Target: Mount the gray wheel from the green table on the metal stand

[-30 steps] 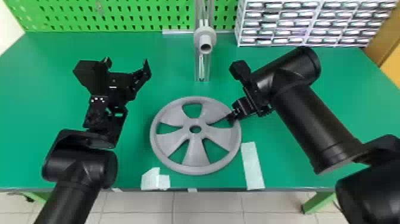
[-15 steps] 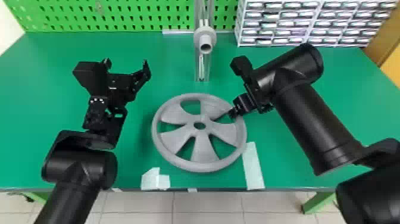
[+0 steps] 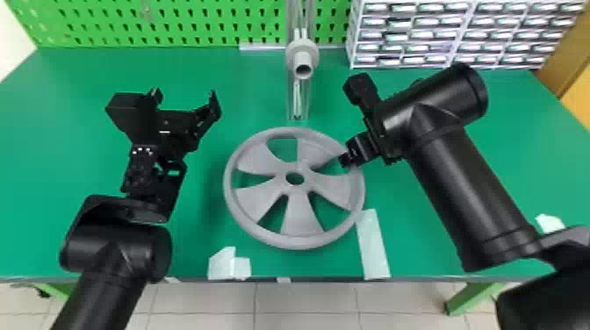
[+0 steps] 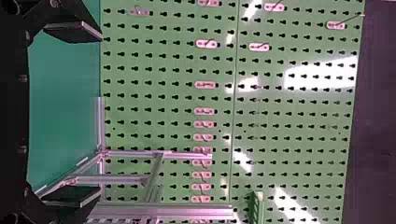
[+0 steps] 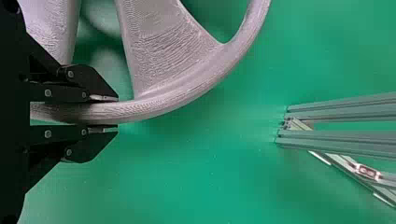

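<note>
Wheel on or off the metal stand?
Off: the right gripper holds the gray wheel by its rim; the tube on the metal stand is bare.

Green pegboard (image 3: pixel 184 17), pale strips (image 3: pixel 373 250), and apparently small drawers (image 3: pixel 432 35).

Left pincer (image 3: pixel 185 97) gapes, 2 fingers wide apart; right pincer (image 3: pixel 345 161) angles inward, 2 fingers close together.
</note>
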Controlling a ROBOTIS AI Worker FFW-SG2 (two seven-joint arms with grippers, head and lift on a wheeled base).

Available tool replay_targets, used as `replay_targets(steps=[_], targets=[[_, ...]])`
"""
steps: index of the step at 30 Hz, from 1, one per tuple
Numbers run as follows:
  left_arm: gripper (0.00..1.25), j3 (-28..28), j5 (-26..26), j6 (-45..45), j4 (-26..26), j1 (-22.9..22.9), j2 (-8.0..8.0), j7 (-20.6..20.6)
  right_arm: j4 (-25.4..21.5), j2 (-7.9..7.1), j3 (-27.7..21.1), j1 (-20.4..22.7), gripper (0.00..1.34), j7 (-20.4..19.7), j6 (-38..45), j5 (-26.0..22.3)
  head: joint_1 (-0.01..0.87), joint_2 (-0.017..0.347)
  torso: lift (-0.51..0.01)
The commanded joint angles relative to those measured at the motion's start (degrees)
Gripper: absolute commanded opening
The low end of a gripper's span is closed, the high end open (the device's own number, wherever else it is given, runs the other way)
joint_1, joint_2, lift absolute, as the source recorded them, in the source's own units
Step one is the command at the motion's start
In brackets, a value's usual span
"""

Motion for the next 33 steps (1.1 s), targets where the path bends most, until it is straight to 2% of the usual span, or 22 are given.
replay_targets(steps=[1,7,15,23,33], targets=[[1.12,0.1,0.0,0.0,-0.6,0.5,0.04,0.2,-2.3,0.14,-1.2,1.3,0.27,0.0,0.1,0.9,0.868,0.052,-0.093],[1.12,0.0,-0.6,3.0,-5.3,2.5,0.04,3.7,-5.5,0.14,-3.2,3.3,0.27,-0.3,-1.0,2.3,0.868,0.052,-0.093],[1.12,0.0,-1.0,3.1,-10.6,6.8,0.12,7.3,-11.4,0.14,-4.8,6.7,0.27,-3.4,-3.0,1.9,0.868,0.052,-0.093],[1.12,-0.4,-0.3,3.1,-14.0,10.7,0.12,8.7,-16.0,0.14,-7.0,10.7,0.27,-6.9,-8.4,-2.0,0.868,0.052,-0.093],[1.11,-1.4,0.0,3.1,-17.2,14.1,0.12,11.5,-19.2,0.14,-8.3,14.8,0.25,-10.4,-15.8,-6.0,0.868,0.052,-0.093]])
